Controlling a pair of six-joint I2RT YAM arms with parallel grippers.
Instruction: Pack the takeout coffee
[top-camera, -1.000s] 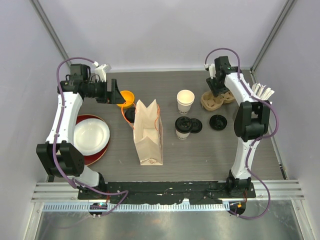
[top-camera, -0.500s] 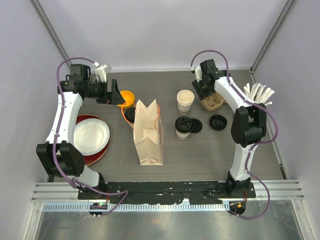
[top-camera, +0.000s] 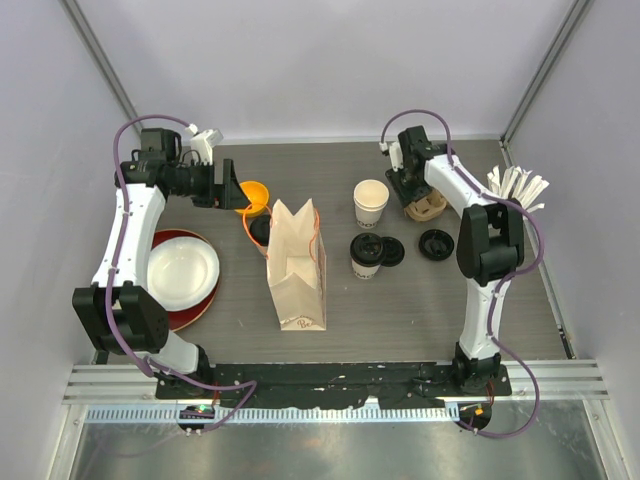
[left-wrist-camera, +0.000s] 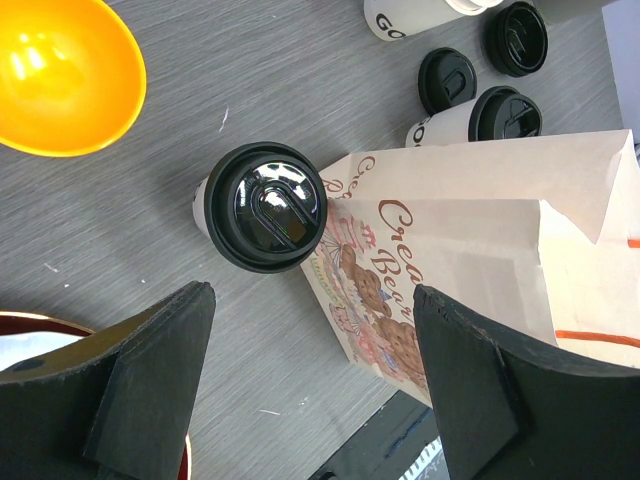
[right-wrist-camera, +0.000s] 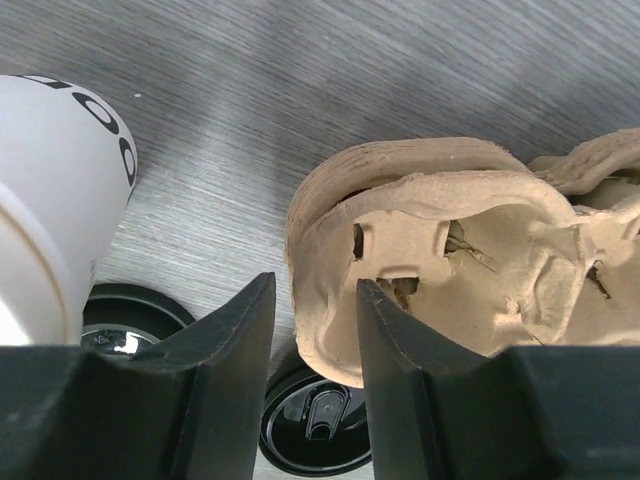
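The left claw (left-wrist-camera: 312, 300) hangs wide open with nothing in it, above one lidded cup (left-wrist-camera: 265, 207). That cup stands upright on the worktop (top-camera: 400, 310), just beside the paper bag (top-camera: 297, 270) at the bag's 10 o'clock. The orange bowl (left-wrist-camera: 65, 75) sits near at the cup's 12 o'clock.

The second lidded cup (top-camera: 366, 255) stands at the bag's 3 o'clock, apart from it, with a loose lid (top-camera: 392, 251) against its 3 o'clock side and an open cup (top-camera: 371, 203) at its 12 o'clock.

The right claw (right-wrist-camera: 315, 285) is roughly half open. Its fingers stand either side of the rim of the cardboard cup carrier (right-wrist-camera: 450, 260), at the open cup's 3 o'clock. Whether they actually pinch it I cannot tell.
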